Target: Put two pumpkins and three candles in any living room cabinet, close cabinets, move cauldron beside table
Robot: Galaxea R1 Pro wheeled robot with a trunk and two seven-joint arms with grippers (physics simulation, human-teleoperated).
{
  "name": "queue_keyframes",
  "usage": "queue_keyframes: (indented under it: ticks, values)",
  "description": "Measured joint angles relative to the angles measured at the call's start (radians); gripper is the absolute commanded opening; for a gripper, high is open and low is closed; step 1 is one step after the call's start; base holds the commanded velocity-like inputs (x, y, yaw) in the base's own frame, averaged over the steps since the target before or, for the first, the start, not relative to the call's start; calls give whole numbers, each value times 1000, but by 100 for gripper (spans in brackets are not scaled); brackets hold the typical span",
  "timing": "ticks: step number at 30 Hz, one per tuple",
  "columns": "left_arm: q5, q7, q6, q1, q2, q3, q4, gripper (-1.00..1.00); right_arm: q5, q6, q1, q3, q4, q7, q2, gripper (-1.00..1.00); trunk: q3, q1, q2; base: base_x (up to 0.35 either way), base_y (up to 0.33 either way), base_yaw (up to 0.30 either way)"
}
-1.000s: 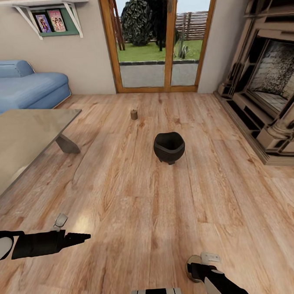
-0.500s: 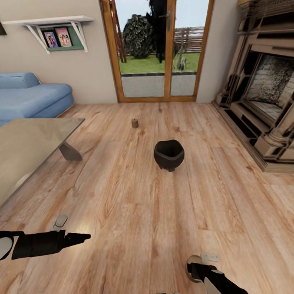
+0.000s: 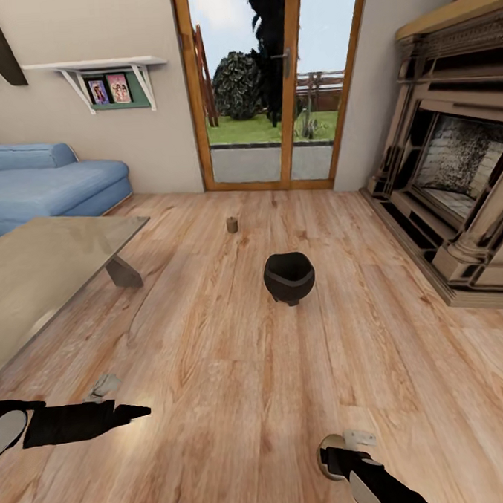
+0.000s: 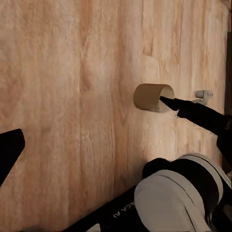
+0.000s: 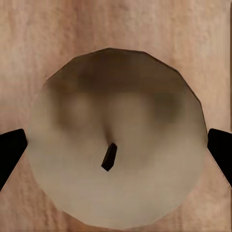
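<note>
While the right end effector (image 5: 116,145) grips a candle (image 5: 113,145) between its fingers, the left's state is unclear; the cauldron (image 3: 289,277) sits mid-floor, so a loose grip risks dropping the candle.

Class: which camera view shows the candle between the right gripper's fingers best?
Right wrist view: the candle shows its whole round top and wick, with a fingertip at either side. Left wrist view shows its side; head view shows a sliver at the right gripper.
</note>
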Motion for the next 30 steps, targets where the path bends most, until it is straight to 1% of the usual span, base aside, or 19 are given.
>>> queue_keyframes:
  ticks: [2, 3, 4, 6, 7, 8, 11, 13, 17, 23, 30]
  values:
    - [-4, 137, -3, -1, -29, 2, 7, 100, -7, -10, 0, -5, -1, 0, -2, -100, 8, -1, 0, 0, 0, 0]
    - [-3, 162, -3, -2, -37, 2, 7, 100, -10, -12, 0, -6, -1, 0, -1, -100, 12, -1, 1, 0, 0, 0]
    - [-4, 238, -5, -3, -63, 2, 7, 100, -11, -20, 0, -7, -2, 1, -1, -100, 15, -2, 1, 0, 0, 0]
    - [-20, 397, -6, -5, -135, 3, 6, 100, -12, -38, 0, -7, -2, 0, -1, -100, 23, -3, 1, 0, 0, 0]
    - [-25, 449, -6, -5, -159, 6, 4, 100, -13, -42, 0, -7, -2, 0, 0, -100, 27, -3, 2, 0, 0, 0]
    - [-26, 476, -6, -5, -170, 7, 4, 100, -12, -44, 0, -7, -2, 0, 0, -100, 31, -4, 2, 0, 0, 0]
    - [-26, 593, -5, -5, -230, 17, -1, 100, -11, -59, 0, -9, -3, 0, -3, -100, 43, -5, 3, 0, 0, 0]
    - [-27, 617, -5, -6, -244, 24, -2, 100, -12, -67, 0, -9, -3, -1, -6, -100, 50, -6, 3, 0, 0, 0]
    - [-27, 631, -5, -6, -254, 28, -3, 100, -14, -71, 0, -9, -2, -4, -8, -100, 66, -8, 4, 0, 0, 0]
    - [-26, 633, -4, -6, -255, 31, -6, 100, -14, -71, 0, -8, -2, -3, -3, -100, 89, -10, 5, 0, 0, 0]
    - [-25, 635, -4, -6, -256, 31, -11, 100, -13, -72, 0, -8, -2, 0, -6, -100, 116, -14, 7, 0, 0, 0]
